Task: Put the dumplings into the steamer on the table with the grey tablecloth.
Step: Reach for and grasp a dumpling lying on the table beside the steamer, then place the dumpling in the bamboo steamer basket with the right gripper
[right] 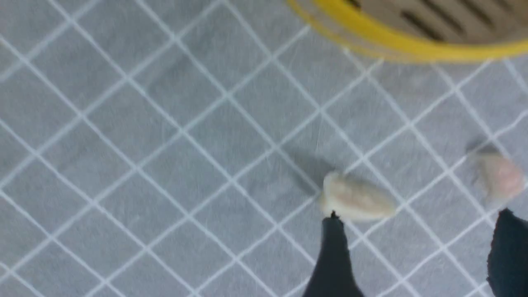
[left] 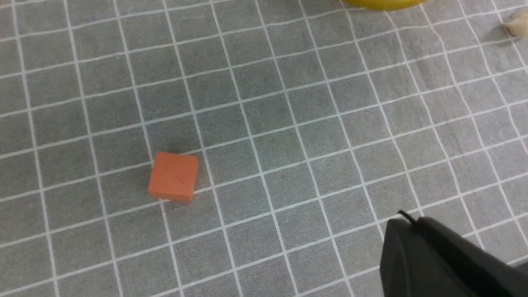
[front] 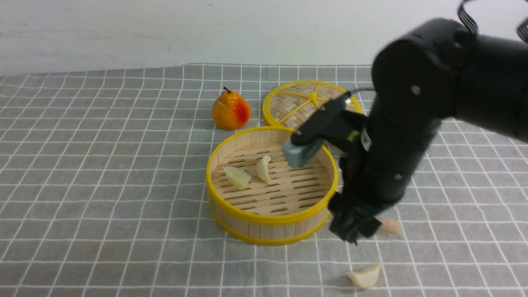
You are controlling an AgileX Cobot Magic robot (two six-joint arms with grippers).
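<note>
I make this job about half done. Two of the four are already on the slats inside the steamer [front: 264, 231]: a flat dumpling [front: 237, 177] and a tilted dumpling [front: 264, 168], just beside each other and well apart from my right end effector [front: 354, 226], across the basket from it. The other two are out on the grey cloth [front: 103, 198] of the desk [front: 474, 247], both close to that end effector, which hangs just outside the steamer wall. Its jaws are spread and hold nothing. In the right wrist view the cream dumpling [right: 357, 202] lies on the cloth well below the tip of one finger [right: 334, 260], not touching it. The pink dumpling [right: 499, 175] lies just ahead of the other finger [right: 509, 251], and neither is between the jaws. So I judge I am lining up for the third pick, and the jaws must shift sideways to straddle one of them before closing. My left end effector [left: 433, 255] shows only as a dark shape over the cloth, with an orange block [left: 173, 176] well off to one side; it is clenched. A pear [front: 231, 110] and a woven lid [front: 297, 101] sit beyond the steamer, far from the right end effector, and play no part.
</note>
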